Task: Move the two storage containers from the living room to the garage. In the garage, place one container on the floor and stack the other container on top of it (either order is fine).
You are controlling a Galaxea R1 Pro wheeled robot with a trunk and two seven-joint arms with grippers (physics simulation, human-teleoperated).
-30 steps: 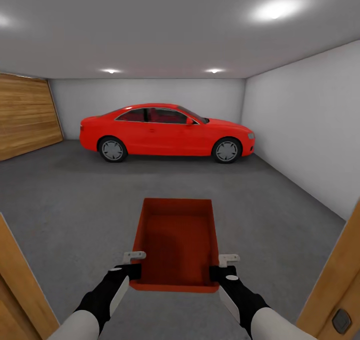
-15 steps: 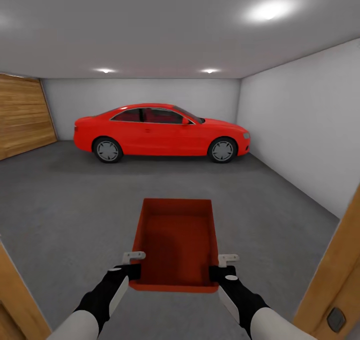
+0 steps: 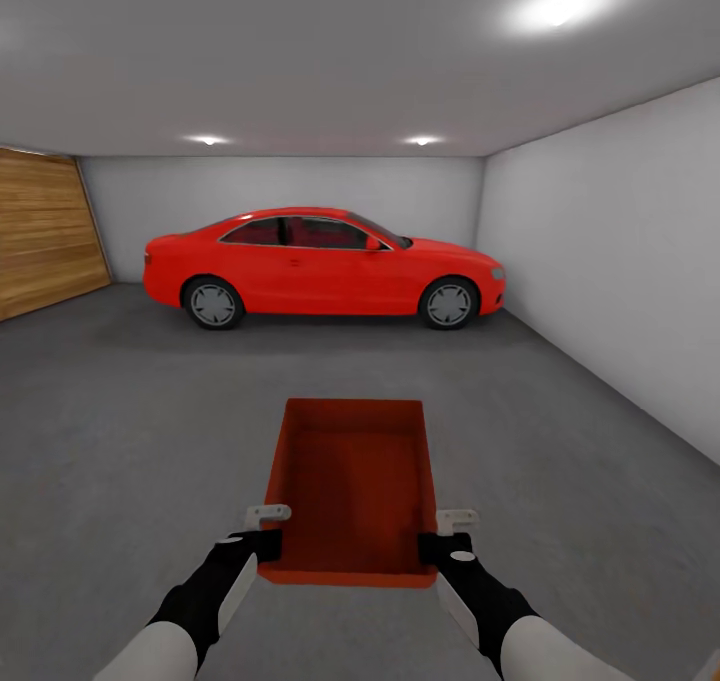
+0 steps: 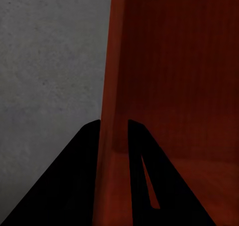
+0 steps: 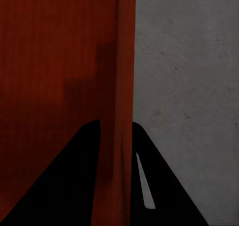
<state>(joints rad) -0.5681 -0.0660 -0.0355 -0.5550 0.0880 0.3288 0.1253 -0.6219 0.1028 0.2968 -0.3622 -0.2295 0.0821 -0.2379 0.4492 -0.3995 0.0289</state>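
Both grippers, left point(image 3: 268, 531) and right point(image 3: 446, 534), clench a bin point(image 3: 350, 486) above the garage floor point(image 3: 120, 411); setting down and stacking remain.

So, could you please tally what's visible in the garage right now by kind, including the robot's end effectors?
Storage container: 1, held by both end effectors
Red car: 1
Lit ceiling lights: 3
End effectors: 2, left end effector and right end effector, each clamped on a side wall
Total: 7
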